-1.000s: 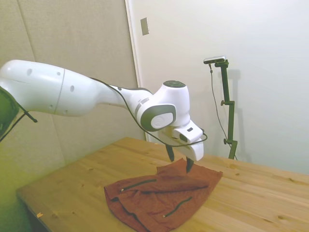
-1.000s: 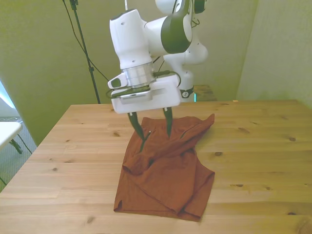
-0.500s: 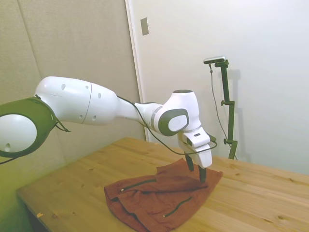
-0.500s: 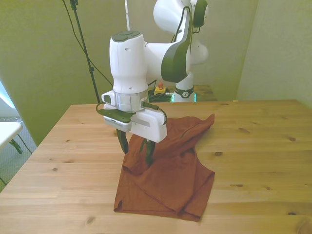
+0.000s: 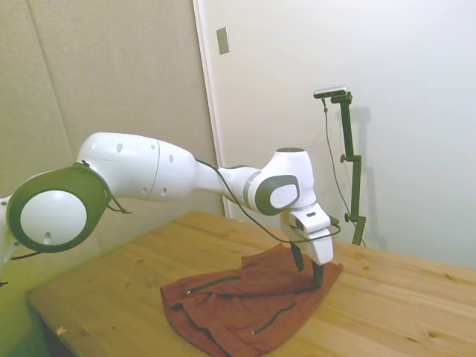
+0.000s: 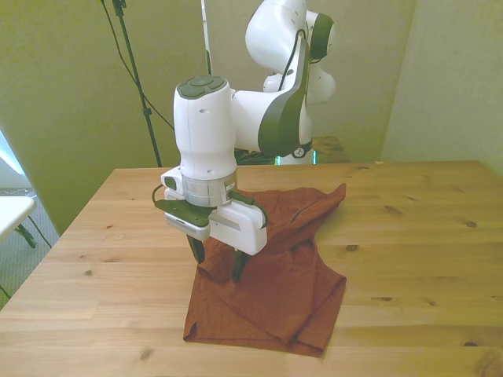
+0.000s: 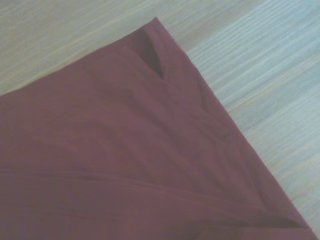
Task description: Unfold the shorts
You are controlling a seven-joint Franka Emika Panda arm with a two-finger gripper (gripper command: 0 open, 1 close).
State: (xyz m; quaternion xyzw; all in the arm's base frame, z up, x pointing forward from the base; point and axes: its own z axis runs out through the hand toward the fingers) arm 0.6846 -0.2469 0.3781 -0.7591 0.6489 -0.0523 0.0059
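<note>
Rust-red cloth, the shorts (image 5: 249, 303), lies bunched and folded on the wooden table (image 5: 387, 297) in the side view. The gripper (image 5: 308, 270) is low over a raised fold near the far edge, and its 2 fingers are apart with nothing between them.

In the front view the shorts (image 6: 275, 283) sit in the middle of the table (image 6: 409, 236), folded over. The gripper (image 6: 218, 262) points down at the cloth edge on the front view's left. It might pinch 2 layers at once, and then the fold would not open. It might also grab too little and slip off.

In the wrist view a pointed corner of the shorts (image 7: 125, 150) lies flat on the wood.
</note>
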